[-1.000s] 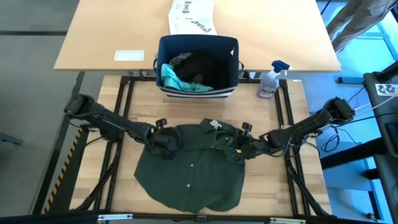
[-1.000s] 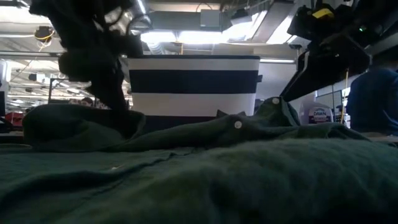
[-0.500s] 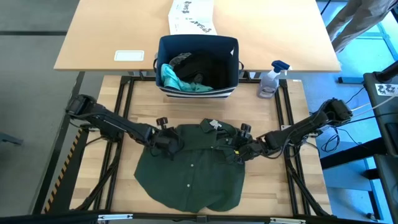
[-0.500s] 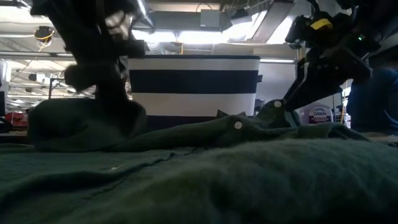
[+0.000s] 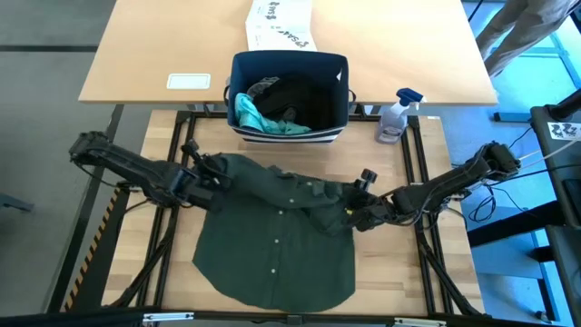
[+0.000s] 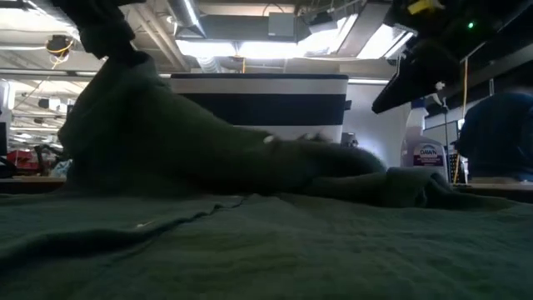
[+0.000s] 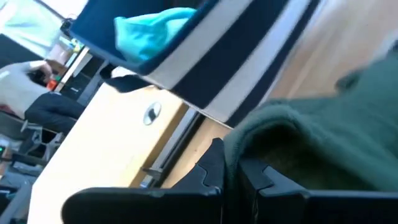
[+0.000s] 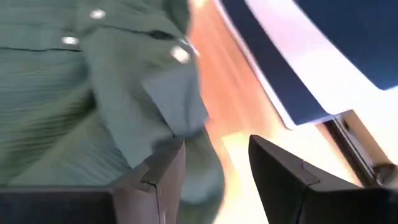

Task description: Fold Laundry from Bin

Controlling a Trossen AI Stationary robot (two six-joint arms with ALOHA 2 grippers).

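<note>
Shirt (image 5: 277, 241), lower centre: dark olive green, pale buttons. Bin (image 5: 338, 91), upper centre: navy blue, white stripes at base; teal cloth (image 5: 250, 113) and black cloth (image 5: 300, 98) inside. Spray bottle (image 5: 394, 118), upper right: clear, blue trigger. Table (image 5: 182, 282): light wood.

A pale wooden desk (image 5: 182, 272) with a dark frame fills the lower half of the high view. An olive-green shirt (image 5: 277, 250) lies spread over its centre, buttons up, its lower hem near the bottom edge and its upper part bunched. At the desk's top edge stands the navy bin (image 5: 289, 95), with a spray bottle (image 5: 394, 118) just to its right. Above, a second, lighter desk (image 5: 145, 54) carries a white printed box (image 5: 280, 25) at top centre and a small white label (image 5: 189, 81) at left.
</note>
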